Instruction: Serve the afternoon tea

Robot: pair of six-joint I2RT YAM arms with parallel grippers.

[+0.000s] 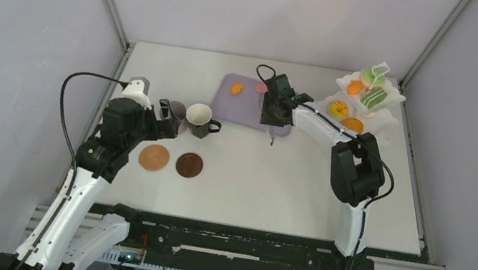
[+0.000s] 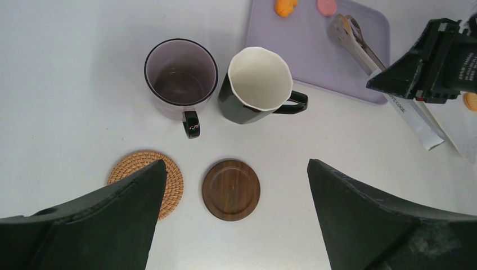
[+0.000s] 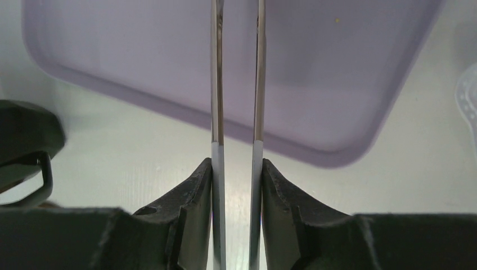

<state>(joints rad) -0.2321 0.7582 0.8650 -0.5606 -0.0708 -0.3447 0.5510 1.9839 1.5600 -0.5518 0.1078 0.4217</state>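
The left claw (image 2: 236, 164) stood wide apart by the mugs (image 2: 181, 79) and coasters (image 2: 231, 189). The right claw (image 3: 237, 169) clamped the tongs (image 3: 217, 84) over the tray (image 3: 315, 73).

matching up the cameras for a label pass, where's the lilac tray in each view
top external: lilac tray at upper centre, just right of the two mugs, its right end under the right arm.
left wrist: top right, running off the top edge.
right wrist: fills the upper half, near edge slanting across.
shared landmark: white tongs crossing the tray's near edge, held in the right fingers.
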